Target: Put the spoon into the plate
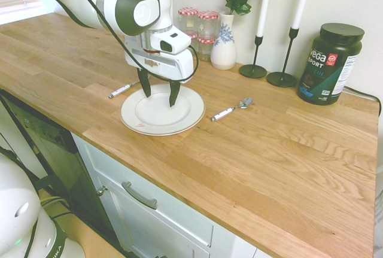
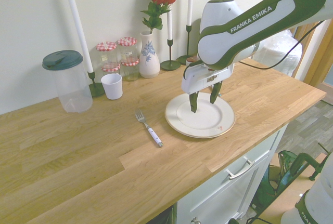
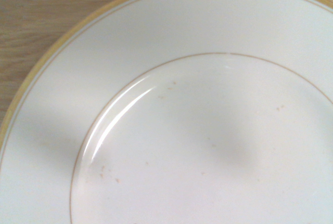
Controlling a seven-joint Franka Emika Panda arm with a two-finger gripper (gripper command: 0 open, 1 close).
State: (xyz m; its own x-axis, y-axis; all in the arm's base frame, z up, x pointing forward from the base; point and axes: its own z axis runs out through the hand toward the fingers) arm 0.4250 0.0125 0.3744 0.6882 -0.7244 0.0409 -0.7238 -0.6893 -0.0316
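The cream-white plate (image 1: 154, 118) (image 2: 207, 121) lies on the wooden counter near its front edge, with nothing on it. My gripper (image 1: 159, 90) (image 2: 204, 98) hangs just above the plate's middle, open, its dark fingers (image 1: 143, 83) pointing down and holding nothing. The spoon (image 1: 231, 109), white-handled with a shiny bowl, rests on the counter just right of the plate in the first exterior view, clear of the rim. In the second exterior view the arm hides it. The wrist view shows much of the plate's middle, its rim (image 3: 78, 52) with its thin golden line and a strip of wood.
A white-handled fork (image 1: 122, 89) (image 2: 149, 126) lies on the plate's other side. Along the wall stand a vase with a rose (image 1: 224, 45), jars (image 1: 200, 30), three candlesticks (image 1: 254, 60), a dark tub (image 1: 330, 63), a clear container (image 2: 67, 81) and a white cup (image 2: 112, 86).
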